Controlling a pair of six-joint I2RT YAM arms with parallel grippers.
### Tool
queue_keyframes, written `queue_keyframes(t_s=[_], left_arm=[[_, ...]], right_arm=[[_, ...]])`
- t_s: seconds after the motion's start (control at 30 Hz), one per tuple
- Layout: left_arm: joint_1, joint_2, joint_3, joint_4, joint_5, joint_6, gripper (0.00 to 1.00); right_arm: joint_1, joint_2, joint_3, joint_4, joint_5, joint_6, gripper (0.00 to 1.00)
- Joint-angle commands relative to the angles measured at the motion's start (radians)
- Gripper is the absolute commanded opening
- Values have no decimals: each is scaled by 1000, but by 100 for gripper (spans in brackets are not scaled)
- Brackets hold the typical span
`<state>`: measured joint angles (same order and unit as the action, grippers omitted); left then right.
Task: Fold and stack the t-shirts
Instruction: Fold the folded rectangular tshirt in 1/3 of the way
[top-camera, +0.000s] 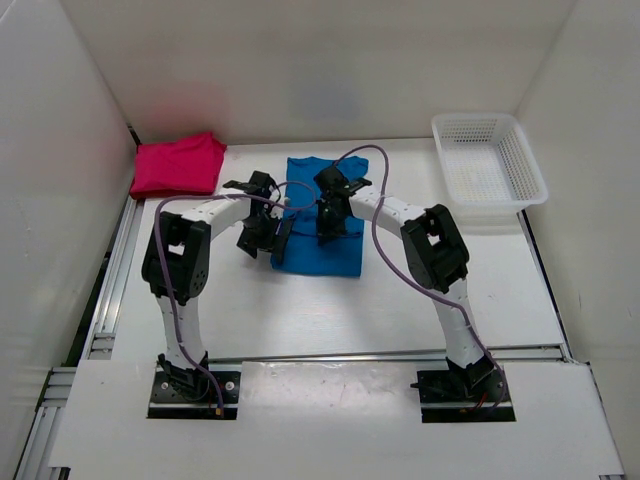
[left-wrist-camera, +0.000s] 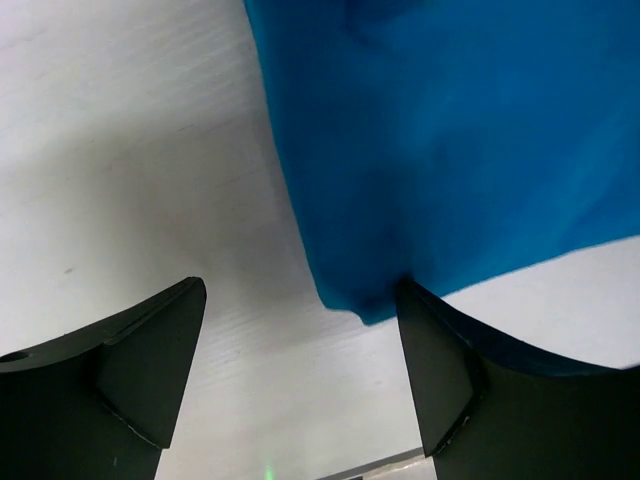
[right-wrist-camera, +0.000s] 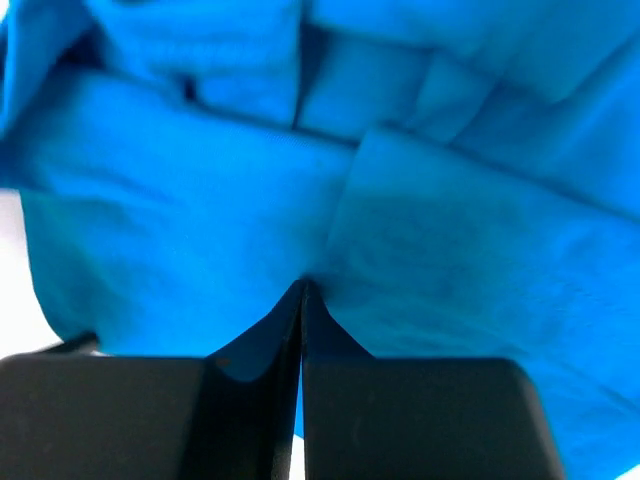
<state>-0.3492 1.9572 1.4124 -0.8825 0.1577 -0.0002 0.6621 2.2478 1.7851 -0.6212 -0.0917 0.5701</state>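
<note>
from the top external view, the left gripper (top-camera: 268, 238) hung at the left edge of the blue t-shirt (top-camera: 335, 255), and the right gripper (top-camera: 328, 226) was down on its middle. how far either stood open could not be told from up there. the blue t-shirt lay as a folded oblong in the middle of the table (top-camera: 300, 320), between the two arms. the pink t-shirt (top-camera: 178, 166) lay folded in the far left corner, well apart from it. a white mesh basket (top-camera: 490, 175) stood at the far right, clear of both arms.

in the left wrist view, the left gripper (left-wrist-camera: 300, 345) was spread wide and held nothing. a rounded corner of the blue t-shirt (left-wrist-camera: 450, 150) reached in between the fingers and touched the inner face of one finger (left-wrist-camera: 440, 370). the other finger (left-wrist-camera: 140, 380) stood over the bare white table (left-wrist-camera: 130, 150).

in the right wrist view, the right gripper (right-wrist-camera: 302, 295) had its fingers pressed together with only a thin slit between them. the tips were pinched into the blue t-shirt (right-wrist-camera: 180, 200) where a fold edge met them. the cloth filled almost the whole view, creased and layered at the far side, smoother near the fingers.
</note>
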Motion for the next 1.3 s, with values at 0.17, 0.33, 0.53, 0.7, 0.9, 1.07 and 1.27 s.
queue_keyframes(t_s=[0.17, 0.33, 0.53, 0.7, 0.9, 1.07, 1.27], left_arm=[[-25, 60, -53, 27, -41, 0, 88], [-34, 69, -75, 37, -32, 0, 88], [-34, 78, -95, 47, -32, 0, 88], [-34, 78, -105, 47, -32, 0, 88], [-54, 68, -115, 47, -41, 0, 88], [-65, 23, -63, 34, -107, 0, 88], [-120, 11, 121, -58, -145, 0, 88]], right_arm=[[-4, 59, 79, 12, 173, 89, 0], [-4, 85, 119, 12, 266, 134, 1], [-4, 116, 212, 21, 446, 177, 2], [-25, 159, 324, 31, 510, 177, 6], [-81, 196, 416, 60, 500, 177, 11], [-102, 51, 354, 95, 408, 84, 11], [-111, -157, 113, 113, 247, 45, 9]])
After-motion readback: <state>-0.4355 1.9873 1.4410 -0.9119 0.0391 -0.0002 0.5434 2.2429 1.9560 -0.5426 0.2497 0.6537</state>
